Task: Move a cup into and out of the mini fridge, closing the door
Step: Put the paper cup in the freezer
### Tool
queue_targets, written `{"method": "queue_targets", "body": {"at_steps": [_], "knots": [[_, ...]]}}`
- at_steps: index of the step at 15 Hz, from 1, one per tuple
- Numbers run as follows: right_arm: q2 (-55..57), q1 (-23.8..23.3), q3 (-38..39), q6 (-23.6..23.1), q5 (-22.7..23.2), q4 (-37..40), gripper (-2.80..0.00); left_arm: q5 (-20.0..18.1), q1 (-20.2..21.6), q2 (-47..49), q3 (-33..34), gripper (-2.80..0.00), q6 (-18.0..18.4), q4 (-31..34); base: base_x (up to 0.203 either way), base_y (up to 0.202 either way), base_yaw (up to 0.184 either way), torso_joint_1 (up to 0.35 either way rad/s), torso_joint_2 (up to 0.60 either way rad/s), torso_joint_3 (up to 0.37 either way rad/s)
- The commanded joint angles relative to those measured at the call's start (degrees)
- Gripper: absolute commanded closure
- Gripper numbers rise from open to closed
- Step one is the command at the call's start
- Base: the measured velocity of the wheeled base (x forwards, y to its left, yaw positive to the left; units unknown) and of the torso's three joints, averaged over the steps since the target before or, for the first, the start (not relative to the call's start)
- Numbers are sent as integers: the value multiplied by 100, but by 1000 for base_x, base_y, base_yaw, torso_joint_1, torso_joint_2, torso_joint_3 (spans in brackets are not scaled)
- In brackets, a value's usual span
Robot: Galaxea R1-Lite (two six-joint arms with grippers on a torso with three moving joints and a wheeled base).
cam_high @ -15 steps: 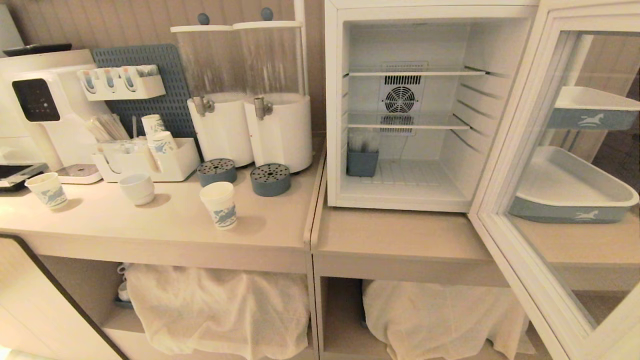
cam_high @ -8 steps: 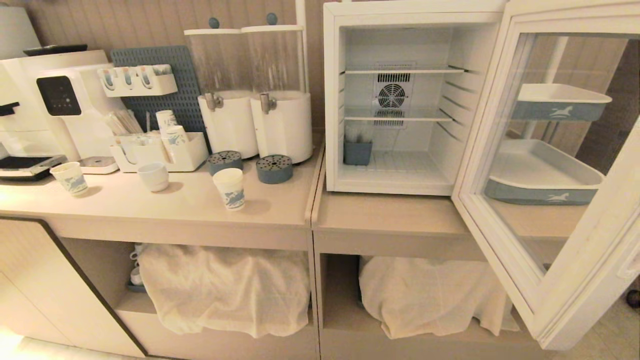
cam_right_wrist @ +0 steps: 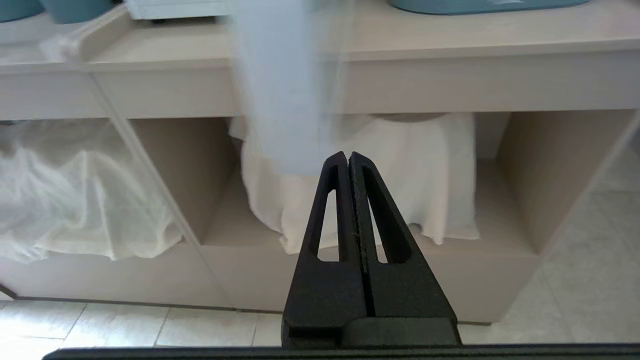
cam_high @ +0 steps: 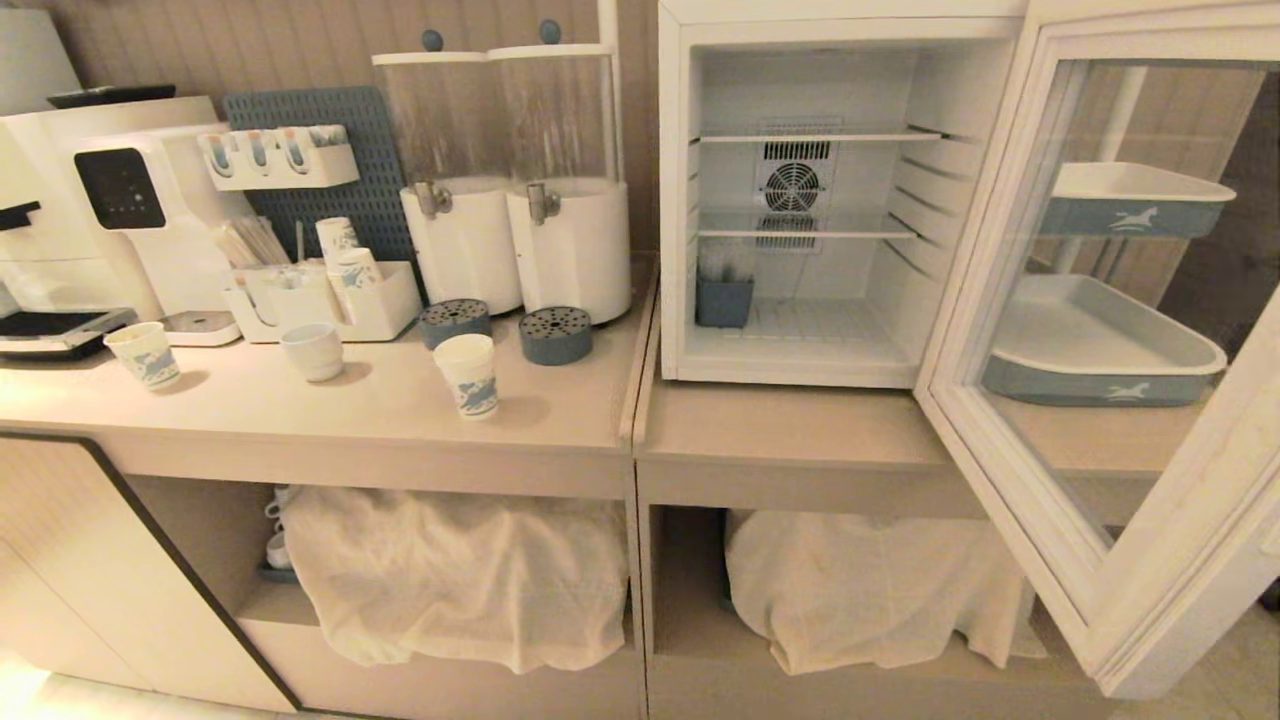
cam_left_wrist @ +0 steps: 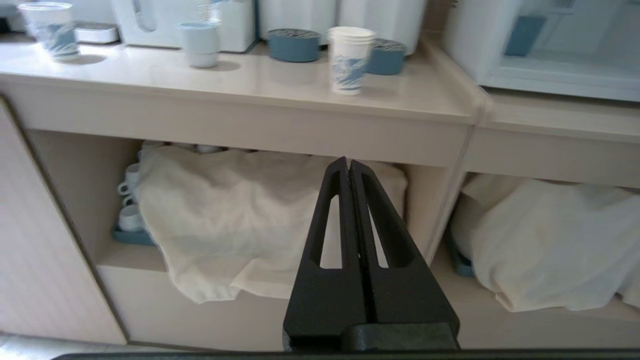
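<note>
Left tool (cam_left_wrist: 349, 167): fingers pressed together, empty, held low in front of the open cupboard bay with the draped white cloth (cam_left_wrist: 240, 220). Right tool (cam_right_wrist: 348, 160): fingers likewise closed, empty, level with the bay under the mini fridge. Neither arm shows in the head view. Cup (cam_high: 468, 375): upright on the worktop (cam_high: 330, 420), near its front edge, just ahead of two blue drip trays (cam_high: 555, 335). Mini fridge (cam_high: 800, 200): just right of the worktop's seam, door (cam_high: 1090, 330) swung wide open toward the robot's right. Small blue container (cam_high: 724, 300) in the bottom compartment's rear left corner.

White cup (cam_high: 468, 374), blue print
</note>
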Motion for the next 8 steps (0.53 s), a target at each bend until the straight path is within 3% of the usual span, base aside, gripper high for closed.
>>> {"method": "queue_targets", "body": {"at_steps": [1, 8], "knots": [[2, 2, 0, -2, -2, 0, 0, -2, 2, -19, 229, 0, -6, -7, 0, 191, -4, 3, -1, 1], [2, 2, 0, -2, -2, 0, 0, 6, 3, -19, 229, 0, -7, -16, 0, 194, 1, 4, 4, 0]]}}
